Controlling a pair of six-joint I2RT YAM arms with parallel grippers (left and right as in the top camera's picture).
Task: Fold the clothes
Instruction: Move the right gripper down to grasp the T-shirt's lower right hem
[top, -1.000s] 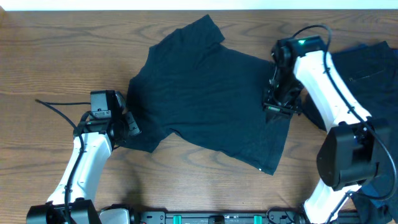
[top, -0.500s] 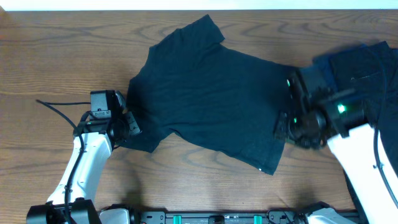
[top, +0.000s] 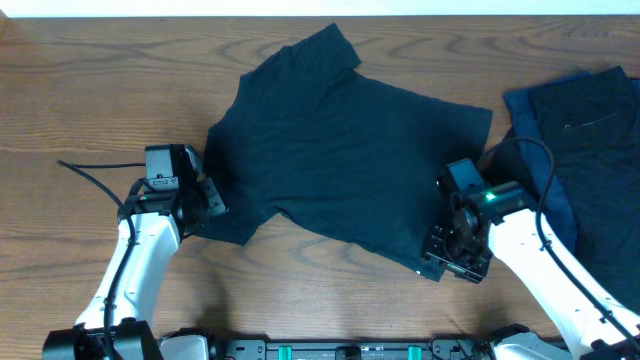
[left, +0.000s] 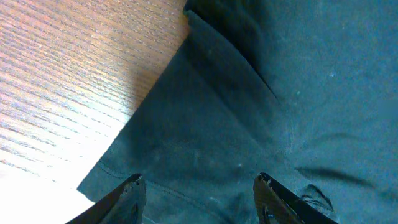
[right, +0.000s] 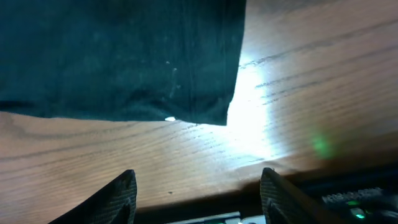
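A dark navy short-sleeved T-shirt (top: 340, 150) lies spread flat on the wooden table (top: 90, 80). My left gripper (top: 214, 198) is open over the shirt's front left sleeve. In the left wrist view the sleeve cloth (left: 249, 112) lies flat under the left gripper (left: 199, 190). My right gripper (top: 447, 264) is at the shirt's front right corner. In the right wrist view the right gripper (right: 198, 190) stands open over bare wood. The shirt's hem corner (right: 124, 62) with a small white label (right: 170, 118) lies just ahead of it. More clothes (top: 590, 130) lie at the far right, one with a brighter blue edge.
A black rail with green parts (top: 350, 351) runs along the table's front edge, close below the right gripper. A thin black cable (top: 90, 172) trails left of the left arm. The right arm's cable (top: 545, 185) loops over the pile of clothes at the right.
My right gripper has let go of the shirt's right edge, opened, and swung toward the front to the shirt's front right corner. The left arm has not moved.
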